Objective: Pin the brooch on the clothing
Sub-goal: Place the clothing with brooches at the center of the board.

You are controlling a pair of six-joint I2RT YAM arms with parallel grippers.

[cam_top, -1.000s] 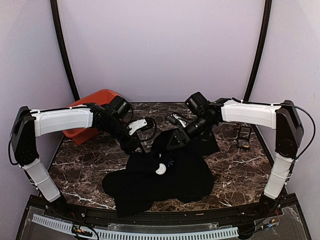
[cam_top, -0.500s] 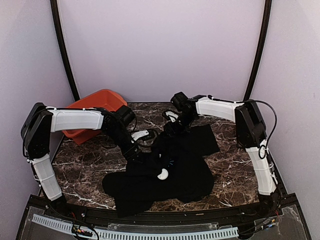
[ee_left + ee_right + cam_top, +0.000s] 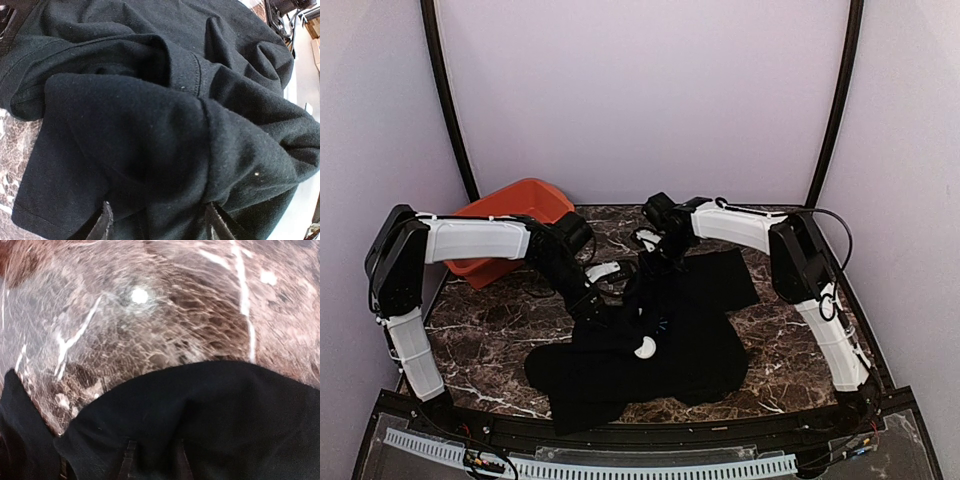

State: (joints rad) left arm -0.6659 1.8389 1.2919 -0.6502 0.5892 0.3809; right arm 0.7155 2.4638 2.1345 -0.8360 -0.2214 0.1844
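A marble table (image 3: 770, 310) fills the lower half of the top view. A black shirt (image 3: 690, 350) is spread crumpled across its middle. A red bin (image 3: 510, 205) is seen at the upper left of the table, behind the left arm.

The left gripper (image 3: 598, 303) is placed at the shirt's upper left edge. In its wrist view two fingertips (image 3: 106, 222) are seen apart at the bottom of the frame, with a thick fold of shirt bunched between them. The fold is not yet pinched.

The right gripper (image 3: 650, 252) is set at the shirt's top edge, near the centre of the top view. In its wrist view the fingers (image 3: 128, 457) are barely made out against the black cloth in the lower half, with bare marble above. Its state cannot be told.

A small light-blue print (image 3: 665, 325) is seen near the shirt's middle, with a small white piece (image 3: 644, 347) just below and left of it. The brooch cannot be made out in any view.
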